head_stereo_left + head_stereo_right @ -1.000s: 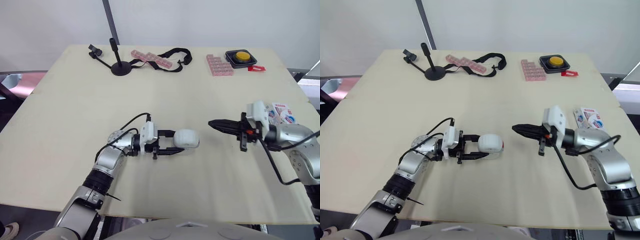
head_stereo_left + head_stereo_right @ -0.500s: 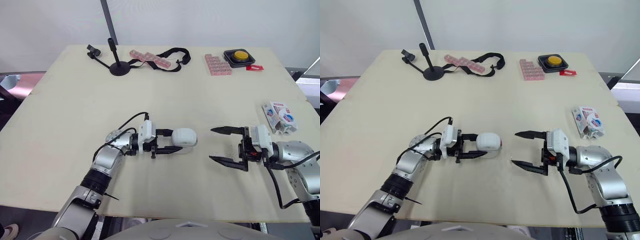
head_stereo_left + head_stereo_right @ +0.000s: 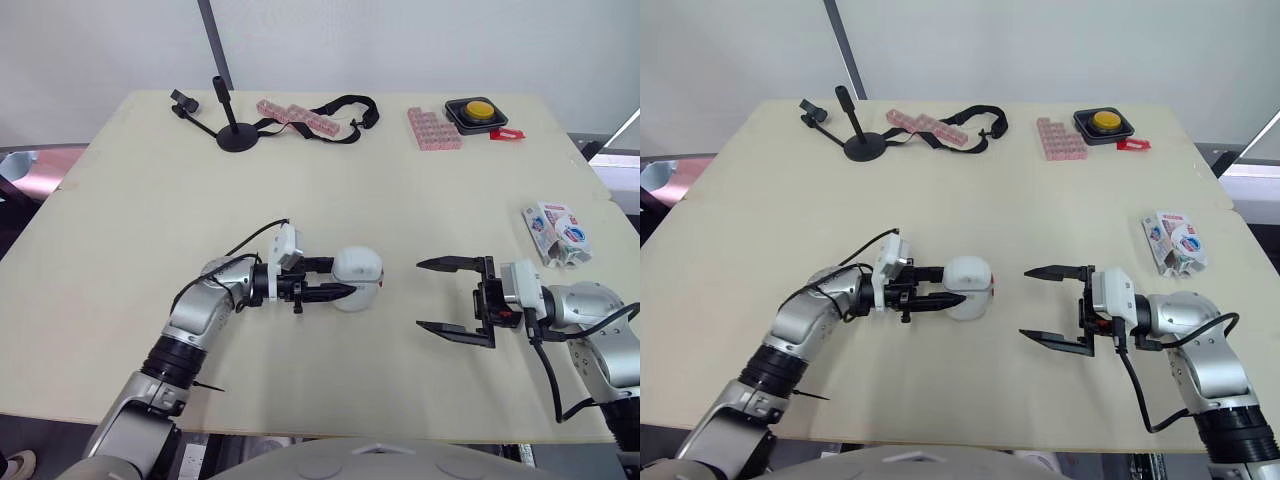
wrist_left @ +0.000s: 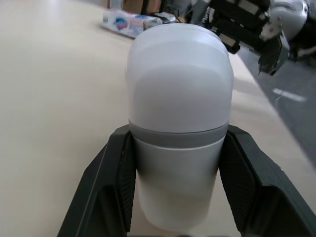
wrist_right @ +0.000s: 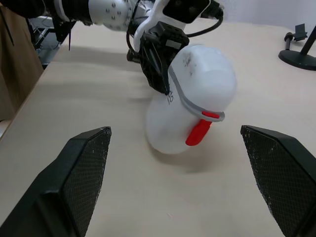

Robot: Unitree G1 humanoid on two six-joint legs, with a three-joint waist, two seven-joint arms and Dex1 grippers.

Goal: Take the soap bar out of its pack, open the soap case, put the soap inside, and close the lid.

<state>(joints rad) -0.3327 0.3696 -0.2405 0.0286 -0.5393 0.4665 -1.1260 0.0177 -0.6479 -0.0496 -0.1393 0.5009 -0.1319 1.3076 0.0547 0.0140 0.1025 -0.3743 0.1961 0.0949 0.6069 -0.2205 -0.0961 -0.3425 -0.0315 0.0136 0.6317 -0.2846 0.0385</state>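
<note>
A white soap case (image 3: 357,278) with a grey seam and a red latch (image 5: 199,132) is held tilted just above the table near the middle front. My left gripper (image 3: 343,277) is shut on it, one black finger (image 4: 106,187) on each side of its lower half. My right gripper (image 3: 420,295) hovers a short way to the right of the case, pointing at it with its fingers (image 5: 81,168) spread wide and nothing between them. The soap pack (image 3: 558,233), white with blue and red print, lies by the table's right edge behind the right arm.
At the back stand a black stand (image 3: 236,135), a black strap (image 3: 345,110), two pink trays (image 3: 297,115) (image 3: 434,128), and a yellow button box (image 3: 481,110) with a red tag (image 3: 505,134). The tabletop's front edge (image 3: 400,435) runs close below both arms.
My right gripper went from shut to wide open and sank lower, level with the case. My left gripper turned the case, so its red latch now faces the right gripper.
</note>
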